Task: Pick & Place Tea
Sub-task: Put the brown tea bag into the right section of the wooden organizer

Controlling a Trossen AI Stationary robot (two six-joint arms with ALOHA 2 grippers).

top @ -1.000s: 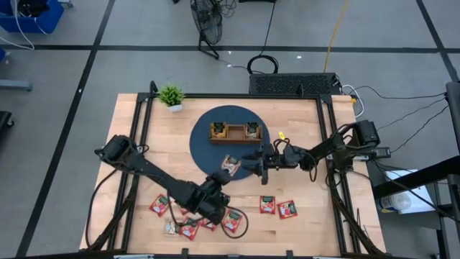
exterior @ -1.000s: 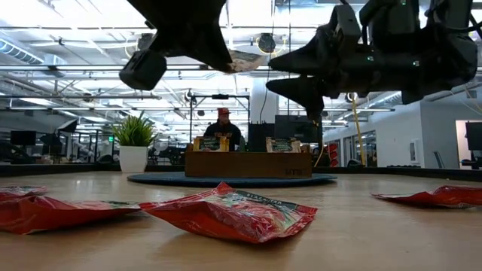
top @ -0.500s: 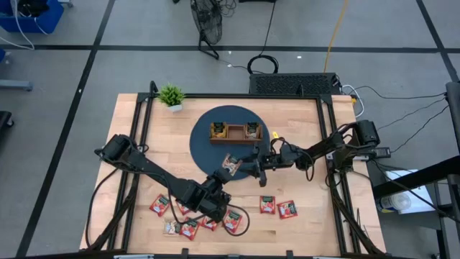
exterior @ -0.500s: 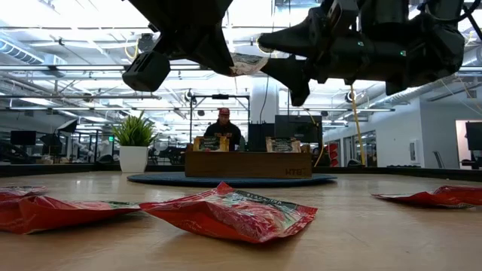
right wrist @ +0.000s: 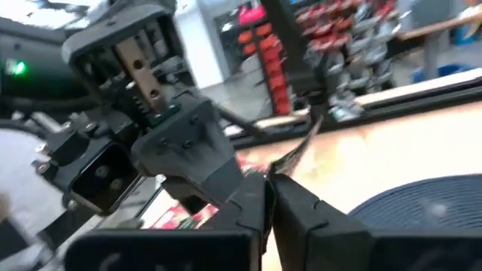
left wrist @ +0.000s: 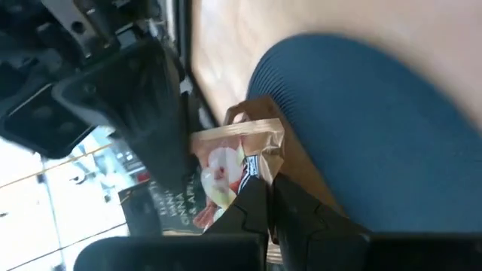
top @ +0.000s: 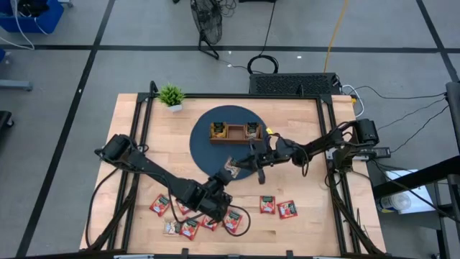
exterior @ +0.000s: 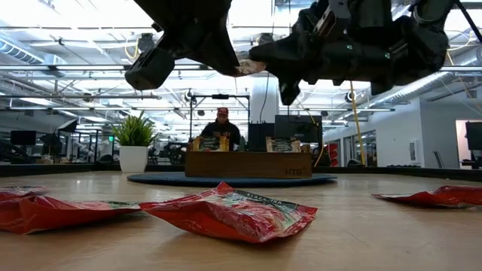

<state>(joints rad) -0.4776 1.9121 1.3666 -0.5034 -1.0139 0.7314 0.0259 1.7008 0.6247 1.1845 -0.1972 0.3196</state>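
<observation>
Above the table, between the sachet pile and the tray: a handover of one tea sachet is underway, both grippers meeting in mid-air.

Left gripper: fingers pinched shut on one edge of the sachet, holding it up clear of the wood so its free edge sticks out toward the other arm.

Right gripper: reached in from the tray side, fingers closed down on the opposite edge of that same sachet; in the right wrist view the thin packet sits edge-on at its fingertips.

Held sachet: gold-and-red packet, seen flat in the left wrist view, suspended between the two arms, touching neither table nor mat.

Why held this way, as I judge it: the loose tea lies on the left arm's side, the tray nearer the right arm's, so passing it across saves either arm a long reach.

Wooden tray: sits on the round blue mat; its two end compartments already hold sachets, the middle one looks bare.

Remaining tea: red sachets scattered along the near edge of the table, several under the left arm.

Next call: the left fingers would need to let go before the right arm carries the packet to the tray.

Risk: a pull while both grip could tear or drop it.

Potted plant: far corner, out of the way.
</observation>
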